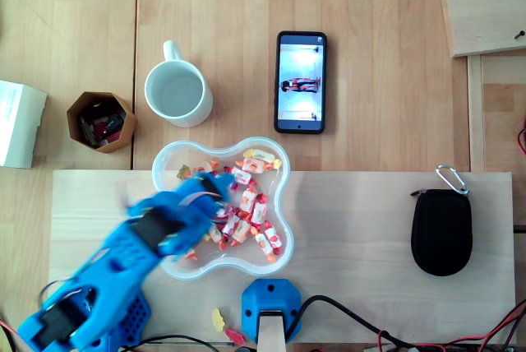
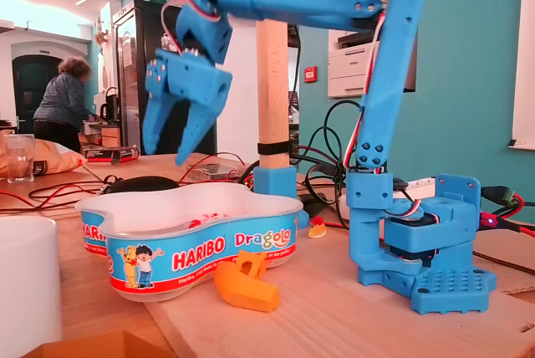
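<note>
My blue gripper (image 2: pixel 165 155) hangs above a white Haribo tub (image 2: pixel 196 245), fingers pointing down and spread, with nothing between them. In the overhead view the gripper (image 1: pixel 209 187) is over the left half of the tub (image 1: pixel 165 157), well above the wrapped candies (image 1: pixel 249 204) that cover its bottom. The arm covers the tub's lower left part. In the fixed view the fingertips (image 2: pixel 182 160) stay well above the tub's rim.
A white mug (image 1: pixel 177 93), a brown hexagonal box (image 1: pixel 101 120) and a phone (image 1: pixel 301 82) lie behind the tub. A black pouch (image 1: pixel 441 230) sits far right. An orange piece (image 2: pixel 247 284) lies beside the tub. Loose candies (image 1: pixel 219 320) lie by the blue post base (image 1: pixel 269 306).
</note>
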